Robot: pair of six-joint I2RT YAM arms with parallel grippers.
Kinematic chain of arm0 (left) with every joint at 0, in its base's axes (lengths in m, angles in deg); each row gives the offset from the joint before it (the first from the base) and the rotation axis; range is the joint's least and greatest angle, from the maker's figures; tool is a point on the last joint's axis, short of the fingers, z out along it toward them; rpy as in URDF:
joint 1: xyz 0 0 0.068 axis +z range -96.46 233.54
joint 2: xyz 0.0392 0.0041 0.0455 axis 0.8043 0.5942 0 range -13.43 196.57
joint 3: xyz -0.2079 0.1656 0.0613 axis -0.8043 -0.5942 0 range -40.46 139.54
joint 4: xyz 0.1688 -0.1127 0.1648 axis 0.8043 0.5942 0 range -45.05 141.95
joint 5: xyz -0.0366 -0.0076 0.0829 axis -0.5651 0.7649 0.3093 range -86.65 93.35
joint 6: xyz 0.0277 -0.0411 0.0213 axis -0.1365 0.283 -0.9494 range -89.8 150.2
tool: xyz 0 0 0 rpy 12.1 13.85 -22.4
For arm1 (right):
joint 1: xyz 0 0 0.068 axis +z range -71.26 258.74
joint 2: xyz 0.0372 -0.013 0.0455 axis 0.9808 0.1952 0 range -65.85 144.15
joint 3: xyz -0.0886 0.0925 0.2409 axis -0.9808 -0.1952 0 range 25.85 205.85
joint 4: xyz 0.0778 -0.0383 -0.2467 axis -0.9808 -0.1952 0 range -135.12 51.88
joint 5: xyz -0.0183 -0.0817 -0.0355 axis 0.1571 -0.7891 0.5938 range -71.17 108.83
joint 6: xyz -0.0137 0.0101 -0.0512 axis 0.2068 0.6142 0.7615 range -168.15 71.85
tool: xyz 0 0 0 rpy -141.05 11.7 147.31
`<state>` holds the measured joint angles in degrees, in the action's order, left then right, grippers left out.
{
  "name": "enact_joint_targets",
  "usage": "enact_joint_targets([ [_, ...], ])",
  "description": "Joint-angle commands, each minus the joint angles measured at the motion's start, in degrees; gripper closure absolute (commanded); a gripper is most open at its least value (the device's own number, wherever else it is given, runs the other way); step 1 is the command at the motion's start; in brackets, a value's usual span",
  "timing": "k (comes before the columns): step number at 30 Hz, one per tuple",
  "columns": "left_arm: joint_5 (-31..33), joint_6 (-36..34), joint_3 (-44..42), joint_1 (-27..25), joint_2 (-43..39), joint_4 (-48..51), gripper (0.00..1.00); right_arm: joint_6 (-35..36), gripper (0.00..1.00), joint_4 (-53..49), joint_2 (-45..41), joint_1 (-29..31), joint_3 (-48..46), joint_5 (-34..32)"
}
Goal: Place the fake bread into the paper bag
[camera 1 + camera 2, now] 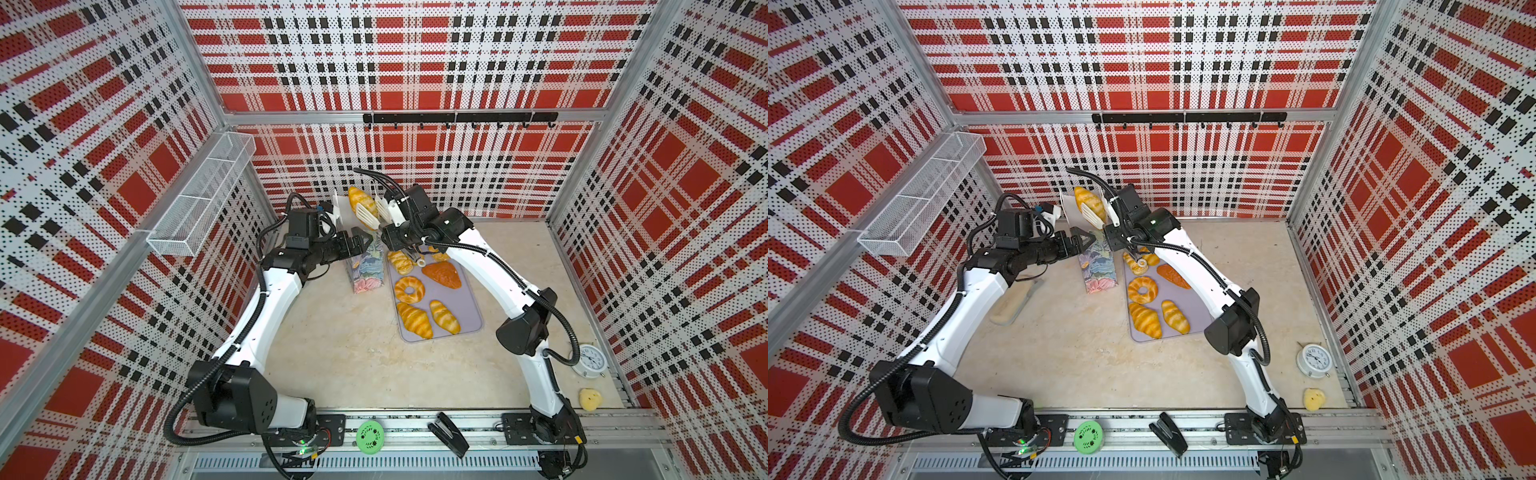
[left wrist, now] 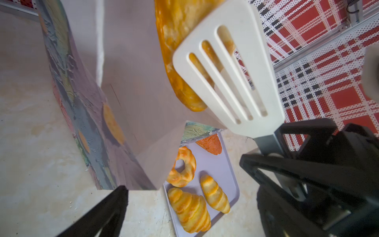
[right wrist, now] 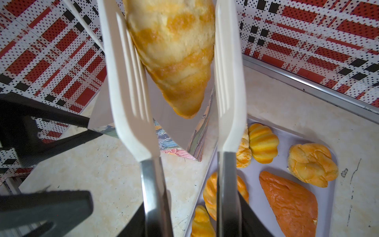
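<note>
The right pincer (image 3: pixel 192 222) was found clamped on the handles of white tongs (image 3: pixel 127 82). A croissant (image 3: pixel 174 51) was held between their blades, beyond the pincer's tips and just above the open paper bag (image 1: pixel 365 270). The left pincer (image 1: pixel 353 243) was spread wide by the bag's mouth, and other pastries (image 1: pixel 415 320) were seen on the tray (image 1: pixel 467 301) beneath the right pincer.
</note>
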<state>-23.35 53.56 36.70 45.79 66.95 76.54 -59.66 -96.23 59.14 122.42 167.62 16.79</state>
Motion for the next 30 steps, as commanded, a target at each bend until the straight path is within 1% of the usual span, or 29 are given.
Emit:
enact_joint_targets([
  [1,-0.48,0.29,-1.43,1.10,-2.04,-0.50,0.00,0.74,0.48,1.52,0.52,-0.10,2.54,-1.16],
  [5,-0.53,-0.28,-2.53,3.10,-3.28,0.55,0.01,1.06,0.45,1.58,0.09,-0.12,2.55,-1.48],
  [11,-0.97,-0.54,-3.67,2.97,-3.90,0.58,0.01,1.00,0.39,1.58,-0.20,-0.12,2.54,-0.93],
  [21,-0.90,-0.41,-3.51,1.34,-2.97,-0.04,0.01,0.70,0.40,1.64,-3.20,-0.12,2.54,-1.21],
  [27,-0.48,-0.11,-3.75,0.55,-2.98,-0.13,0.01,0.51,0.41,1.68,-4.70,0.30,2.58,0.43],
  [30,0.85,-0.20,-4.08,0.55,-4.03,0.05,0.01,0.63,0.41,1.81,-5.35,0.55,2.54,1.73],
])
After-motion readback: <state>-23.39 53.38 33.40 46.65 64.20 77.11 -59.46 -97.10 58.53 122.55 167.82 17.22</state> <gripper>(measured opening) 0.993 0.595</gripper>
